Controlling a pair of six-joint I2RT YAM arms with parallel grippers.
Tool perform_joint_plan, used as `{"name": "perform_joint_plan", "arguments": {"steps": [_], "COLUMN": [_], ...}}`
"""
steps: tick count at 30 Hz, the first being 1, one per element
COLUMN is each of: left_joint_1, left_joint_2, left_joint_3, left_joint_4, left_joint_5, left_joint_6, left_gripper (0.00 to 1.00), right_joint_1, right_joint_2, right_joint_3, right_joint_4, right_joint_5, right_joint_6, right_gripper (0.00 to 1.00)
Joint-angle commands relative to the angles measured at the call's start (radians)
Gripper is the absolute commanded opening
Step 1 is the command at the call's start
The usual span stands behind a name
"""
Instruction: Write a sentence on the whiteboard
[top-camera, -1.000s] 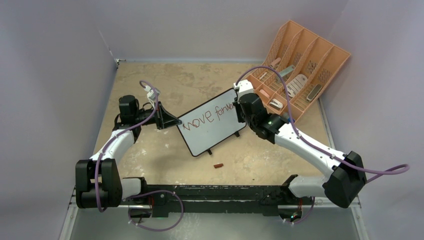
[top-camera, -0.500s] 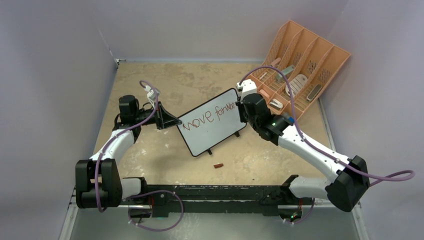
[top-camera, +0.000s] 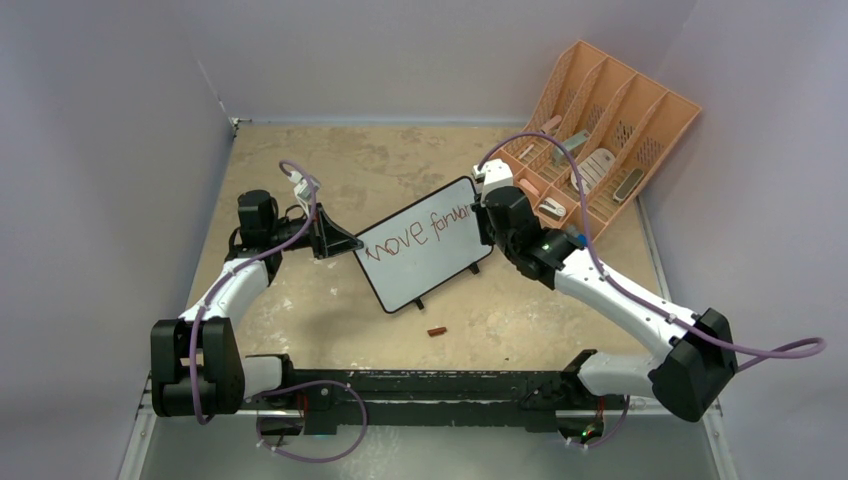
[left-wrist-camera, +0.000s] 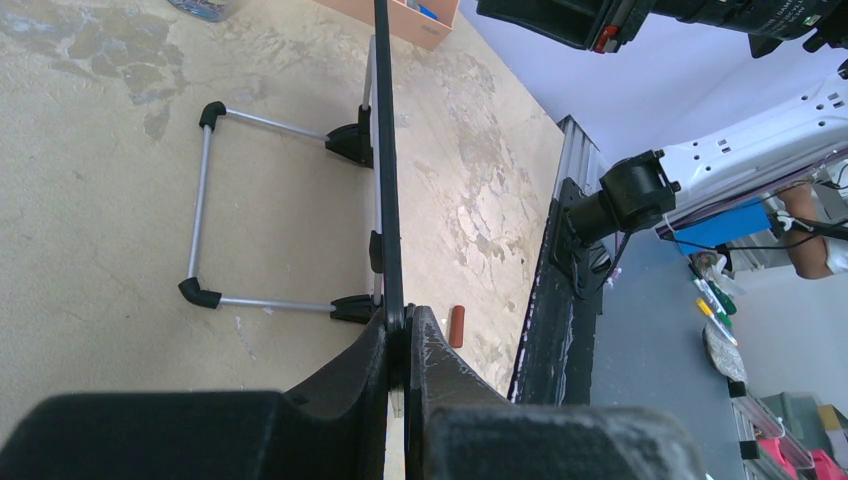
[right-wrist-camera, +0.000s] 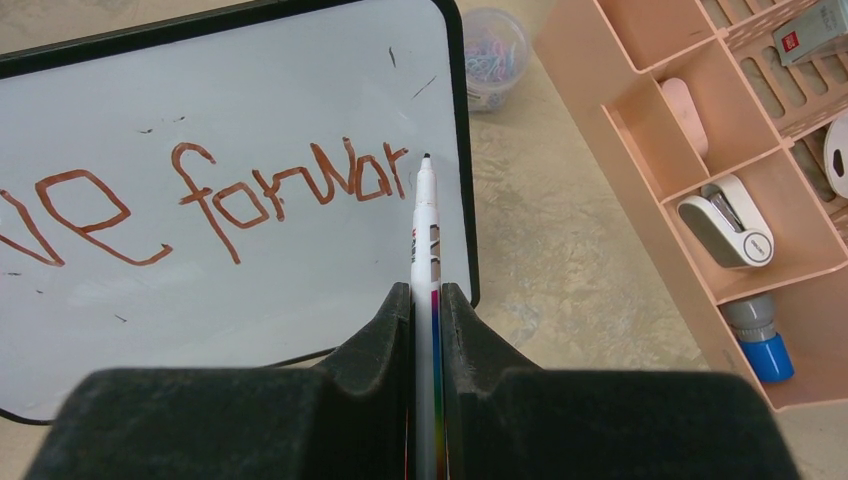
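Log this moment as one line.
left gripper: shut on whiteboard edge | right gripper: shut on marker, tip at end of writing

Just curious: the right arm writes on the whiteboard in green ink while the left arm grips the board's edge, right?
Not green: the right wrist view shows reddish-brown writing. Otherwise yes: the right gripper holds the marker at the whiteboard, and the left gripper grips its edge.
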Motion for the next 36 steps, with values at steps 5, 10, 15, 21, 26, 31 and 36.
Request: {"name": "perform_joint_plan", "arguments": {"steps": [5, 10, 15, 21, 26, 31, 36], "left_joint_1": [-0.004, -0.004, -0.004, -0.005, -0.004, -0.004, -0.004], "left_joint_2": [0.011, 0.011, 0.011, 0.012, 0.01, 0.009, 0.01], "left_joint_3": [0.022, 0.022, 0.022, 0.022, 0.022, 0.022, 0.022], "left_joint_4": [0.002, 0.002, 0.002, 0.002, 0.002, 0.002, 0.003], "left_joint_5": [-0.005, -0.002, -0.002, 0.001, 0.0, -0.001, -0.002], "left_joint_6": [0.047, 0.047, 0.046, 0.046, 0.045, 0.046, 0.047], "left_gripper": [0.0, 0.0, 0.0, 0.0, 0.0, 0.0, 0.0], "right_joint_1": [-0.006, -0.009, -0.008, -0.008, -0.009, -0.009, -0.009], "right_joint_2": [0.009, 0.019, 0.028, 0.026, 0.019, 0.012, 0.003], "right_joint_3": [0.006, 0.011, 0.016, 0.021, 0.025, 0.02, 0.013], "right_joint_4": [0.021, 0.023, 0.024, 0.034, 0.042, 0.043, 0.043], "right_joint_5": [0.0, -0.003, -0.009, -0.009, -0.025, -0.039, -0.05], "right_joint_6": [-0.003, -0.003, -0.004, -0.004, -0.011, -0.013, -0.019], "right_gripper": [0.0, 0.0, 0.0, 0.0, 0.0, 0.0, 0.0]}}
